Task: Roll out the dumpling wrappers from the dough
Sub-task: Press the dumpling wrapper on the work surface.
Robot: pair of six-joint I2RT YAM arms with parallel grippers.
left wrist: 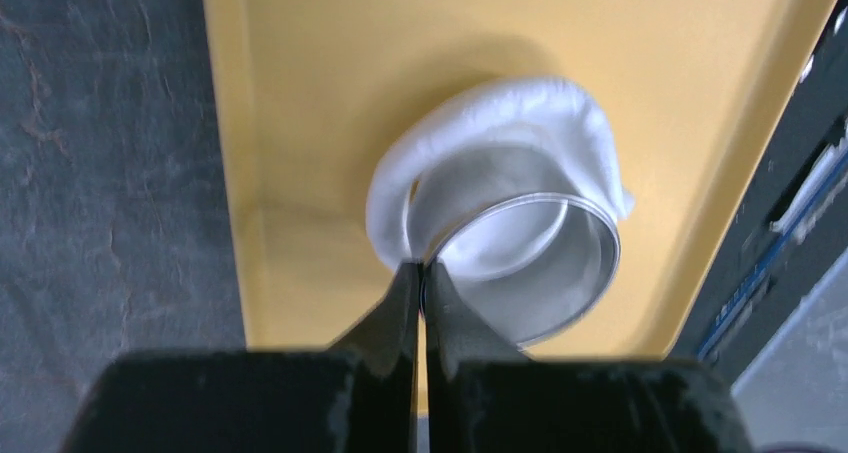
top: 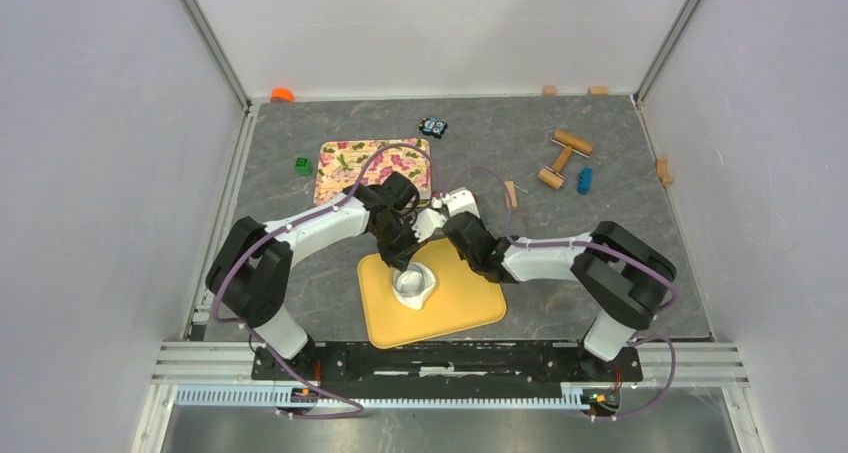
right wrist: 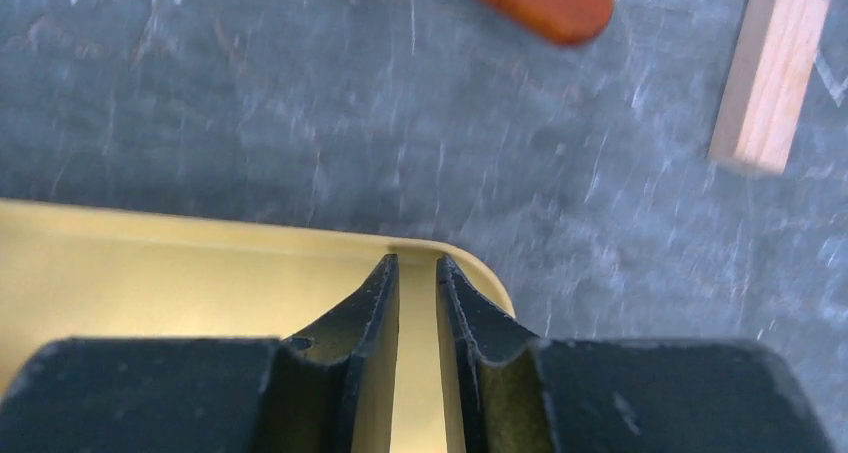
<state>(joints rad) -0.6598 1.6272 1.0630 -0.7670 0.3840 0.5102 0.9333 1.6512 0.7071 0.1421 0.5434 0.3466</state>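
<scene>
The left gripper [left wrist: 421, 273] is shut tight on the wall of the clear cup [left wrist: 560, 263]. The cup sits on the white dough [left wrist: 500, 108], left of the middle of the yellow board [left wrist: 330, 73], just past those fingers. The right gripper [right wrist: 417, 268], slightly open and empty, hangs over the board's far corner.

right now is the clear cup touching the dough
Touching. The left wrist view shows the clear cup pressed down onto the dough, whose white edge bulges up against the cup's far wall with no gap.
</scene>
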